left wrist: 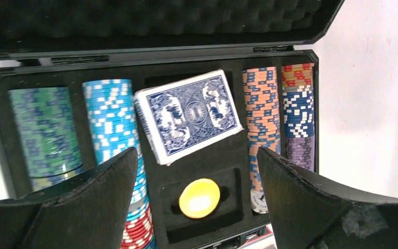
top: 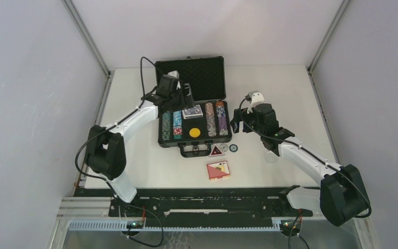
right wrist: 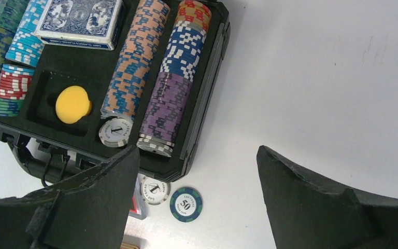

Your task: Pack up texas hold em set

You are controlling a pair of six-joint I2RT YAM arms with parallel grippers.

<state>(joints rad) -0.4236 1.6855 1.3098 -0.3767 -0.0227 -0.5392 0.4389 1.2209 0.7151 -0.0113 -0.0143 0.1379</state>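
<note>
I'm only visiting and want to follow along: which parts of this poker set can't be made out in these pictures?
Top view: the triangular button's print is too small to read.
Right wrist view: that button and the red deck are hidden behind the right hand's finger and the bottom edge.
Left wrist view: the left hand's fingers cover the near ends of the chip rows; the tilted blue deck hides most of its slot.

Arms (top: 134, 120) white w/ black joints, black cables; wedge fingers (left wrist: 83, 207) matte black
</note>
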